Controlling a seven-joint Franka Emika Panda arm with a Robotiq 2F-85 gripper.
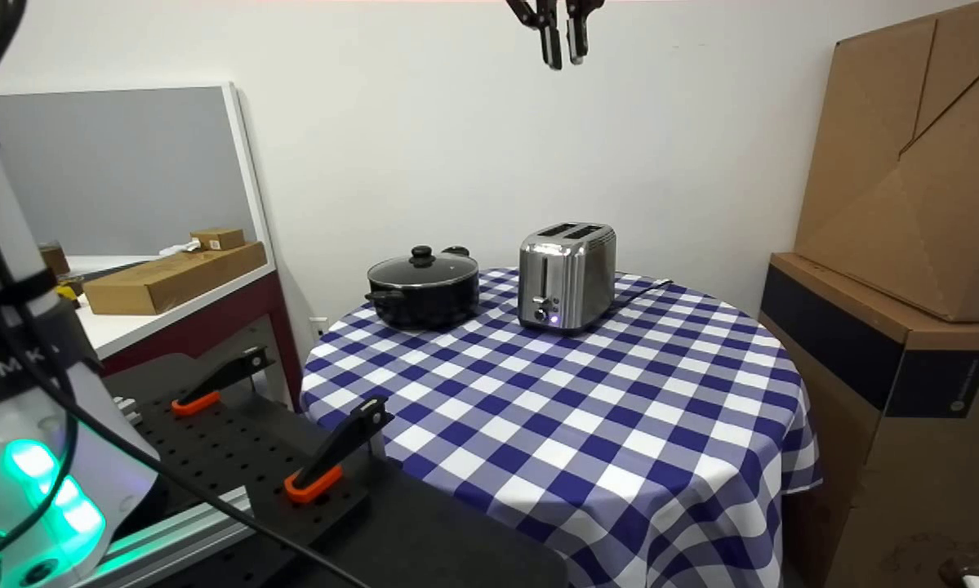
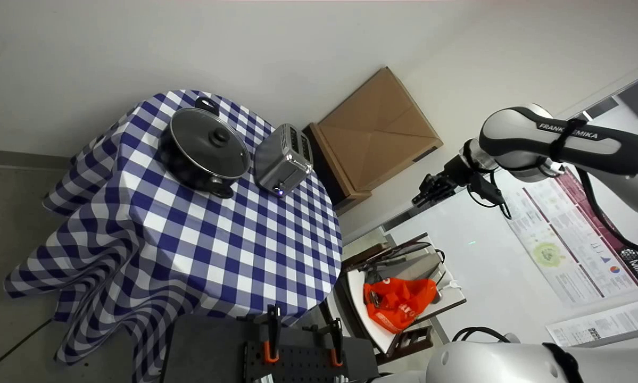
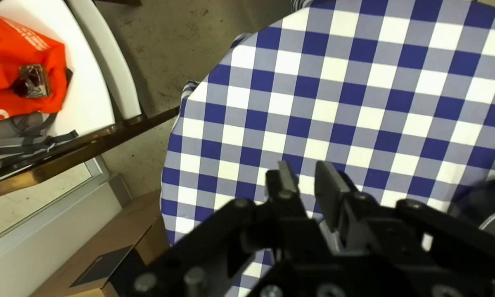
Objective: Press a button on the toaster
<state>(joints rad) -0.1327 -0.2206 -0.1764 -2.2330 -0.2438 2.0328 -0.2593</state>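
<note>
The silver toaster [image 1: 589, 273] stands upright on the checkered table, its front with the lever slot, knob [image 1: 540, 314] and a lit purple button [image 1: 554, 319] visible. It also shows in an exterior view [image 2: 276, 159], the light low on its front. My gripper [image 1: 565, 62] is high above the table, well above the toaster and apart from it. In an exterior view the gripper [image 2: 416, 202] is off to the toaster's right. In the wrist view the gripper [image 3: 301, 164] has a moderate gap between its fingers and nothing in it. There the toaster is mostly hidden behind the gripper.
A black lidded pot [image 1: 424, 300] stands beside the toaster. The checkered tablecloth [image 1: 587, 400] covers the round table. Cardboard boxes [image 1: 905, 180] are stacked beside it. Clamps [image 1: 338, 445] stick up from the black robot base. A chair holds an orange bag [image 2: 398, 303].
</note>
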